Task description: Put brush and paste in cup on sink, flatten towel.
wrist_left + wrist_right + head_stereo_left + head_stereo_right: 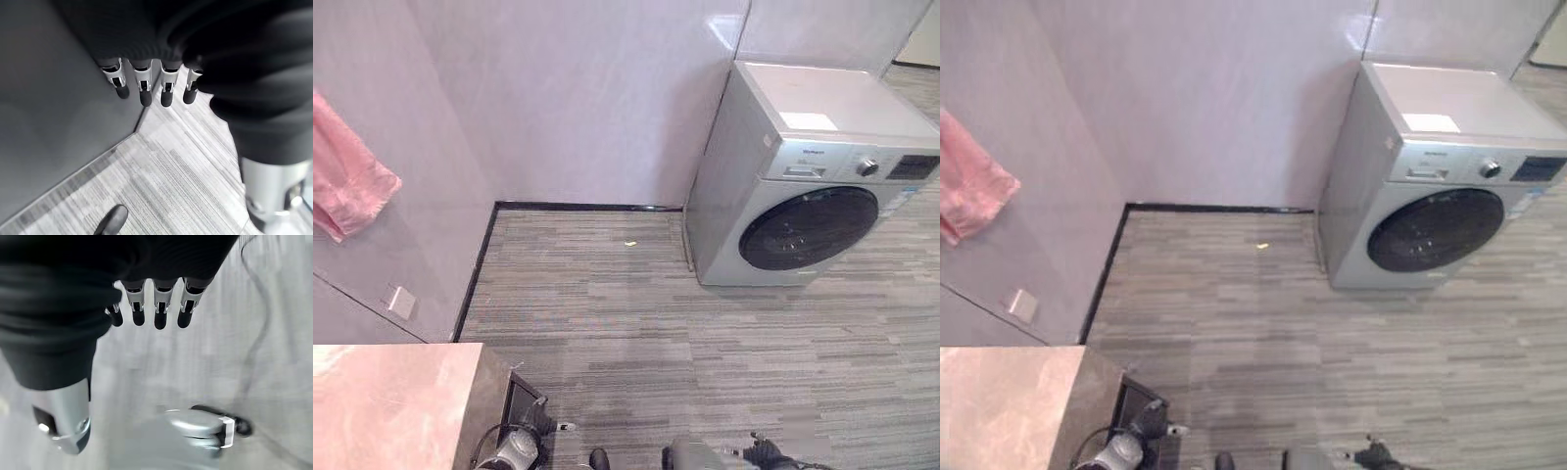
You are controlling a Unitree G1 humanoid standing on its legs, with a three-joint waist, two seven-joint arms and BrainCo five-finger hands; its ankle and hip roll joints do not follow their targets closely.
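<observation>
A: Where is the towel?

B: The pink towel (344, 184) hangs against the grey wall (578, 98) at the far left, bunched into folds, well above the floor (705, 362).

A: And the sink counter?

B: A pinkish marble counter (382, 401) fills the near left corner, below the towel. I cannot make out a brush, paste or cup on the part that shows.

A: What are the hands doing?

B: The left hand (146, 83) hangs with its fingers (166, 93) straight and relaxed, side by side, holding nothing; past them lie the striped floor and the dark side of a cabinet (54, 112). The right hand (156, 308) is the same, fingers (160, 316) straight in a row with the thumb (63, 426) apart, nothing in its hold, the floor beneath it.

A: Anything else around?

B: A silver washing machine (803, 186) with a dark round door stands at the far right, against the wall. A small yellowish scrap (629, 242) lies on the floor near the wall's black skirting, left of the machine. A small pale plate (399, 302) sits low on the left wall, between the towel and the counter.
</observation>
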